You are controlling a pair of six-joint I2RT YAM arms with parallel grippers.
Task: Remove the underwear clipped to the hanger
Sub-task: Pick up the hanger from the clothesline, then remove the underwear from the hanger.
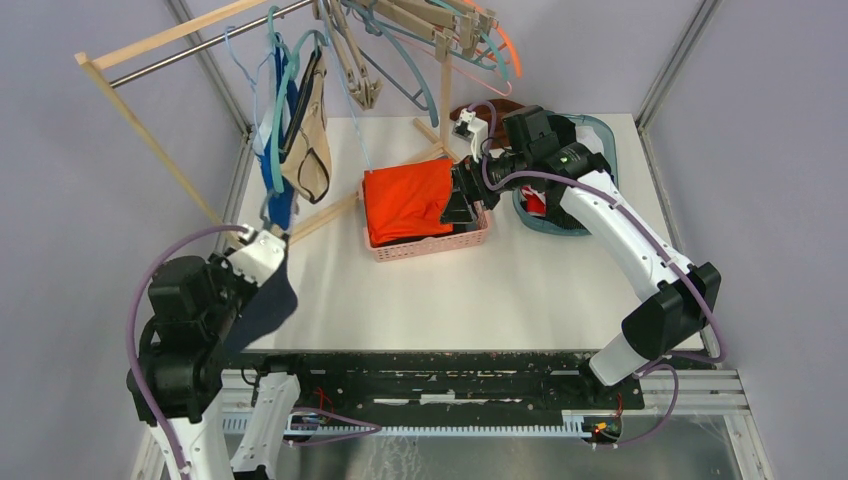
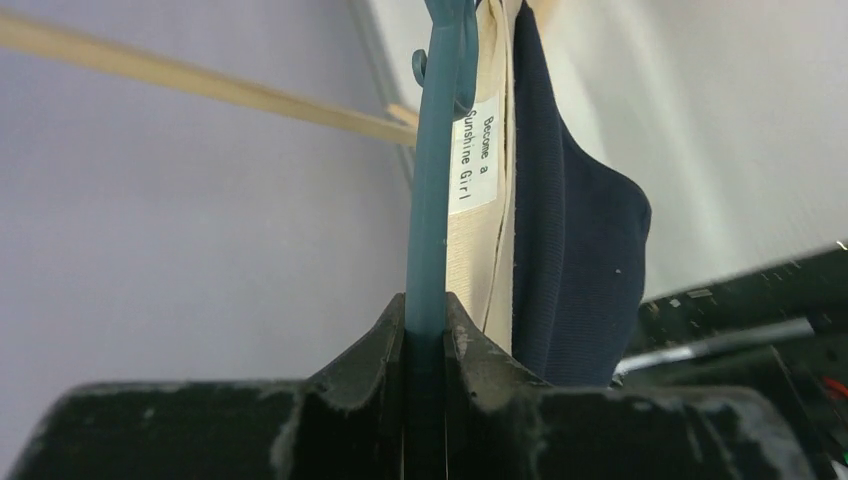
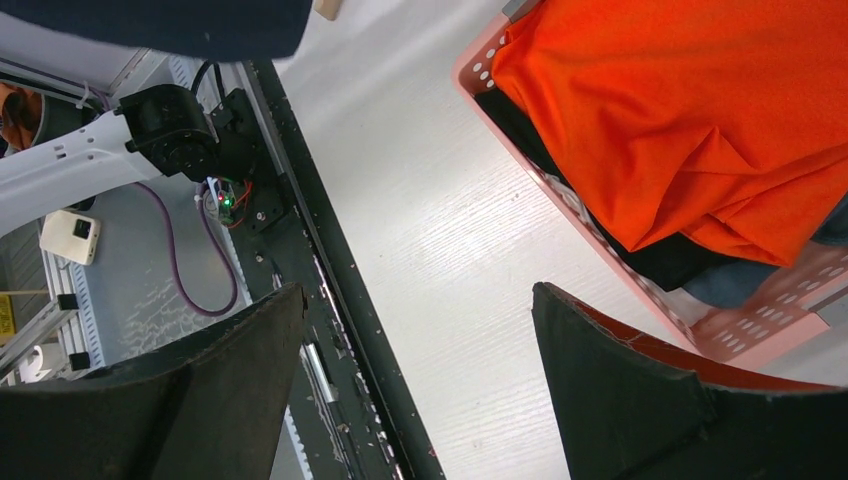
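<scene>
1. Left wrist view, bottom centre: the left gripper [image 2: 425,340] is pinched almost shut on the thin teal hanger [image 2: 430,200], which rises straight up the frame from between its pads. It grips plastic, not cloth.
2. Just right of the hanger and touching it hangs the beige brief [image 2: 482,260] with its white label [image 2: 474,155]. The navy brief [image 2: 570,270] lies against that, right of centre. In the top external view its dark cloth droops over the left wrist at lower left, and the royal blue brief [image 1: 282,205] hangs just above the claw.
3. This hold looks meant to move the hanger. Keep it firm so the other arm has something to pull against. The clips themselves I cannot make out.
4. Mid-frame in the top external view, the right gripper [image 1: 465,195] is spread wide and holds nothing, above the pink basket [image 1: 425,248] with the orange garment [image 1: 405,198]. It should cross over, take one brief low on the fabric, and pull down and away.
5. Upper left, the hanger hooks over the rail [image 1: 200,42]. A sideways tug could unhook it.
</scene>
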